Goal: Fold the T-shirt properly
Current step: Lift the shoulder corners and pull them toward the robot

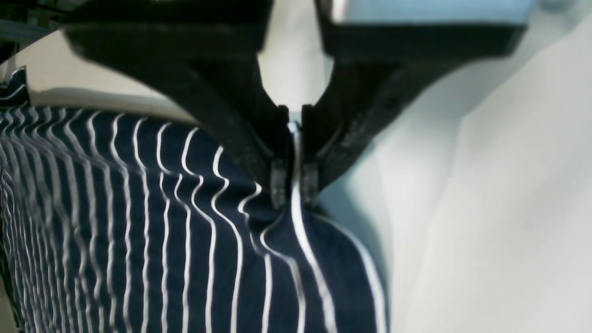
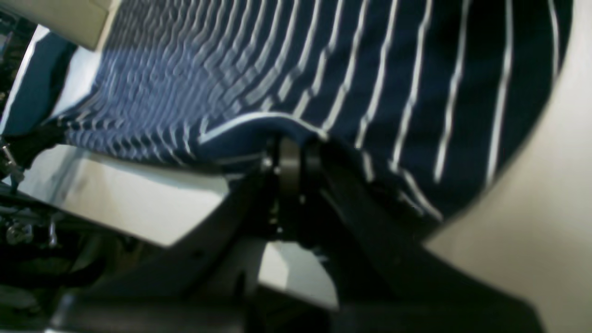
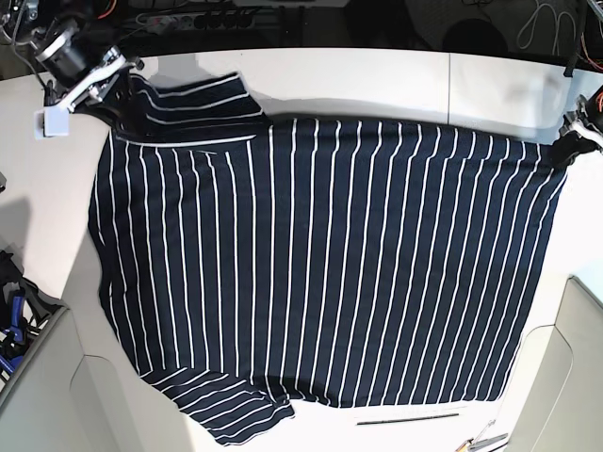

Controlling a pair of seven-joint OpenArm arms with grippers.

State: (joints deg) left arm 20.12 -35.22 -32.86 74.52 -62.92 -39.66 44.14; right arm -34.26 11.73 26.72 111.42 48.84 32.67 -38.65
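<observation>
The dark navy T-shirt (image 3: 320,264) with thin white stripes lies spread wide on the white table (image 3: 377,80). One sleeve sticks out at the upper left and one at the lower left. My right gripper (image 3: 105,92) is at the shirt's upper left corner, shut on its edge; the right wrist view shows the jaws (image 2: 290,150) closed on a hem of the shirt (image 2: 370,69). My left gripper (image 3: 568,143) is at the shirt's upper right corner, shut on it; the left wrist view shows the fingertips (image 1: 294,185) pinching a fold of the shirt (image 1: 138,222).
A thin dark rod (image 3: 407,419) and small tools (image 3: 482,438) lie near the table's front edge. White panels stand at the lower left (image 3: 47,395) and lower right (image 3: 565,377). Cables (image 3: 207,14) run behind the table. Blue items (image 3: 9,325) sit at the left edge.
</observation>
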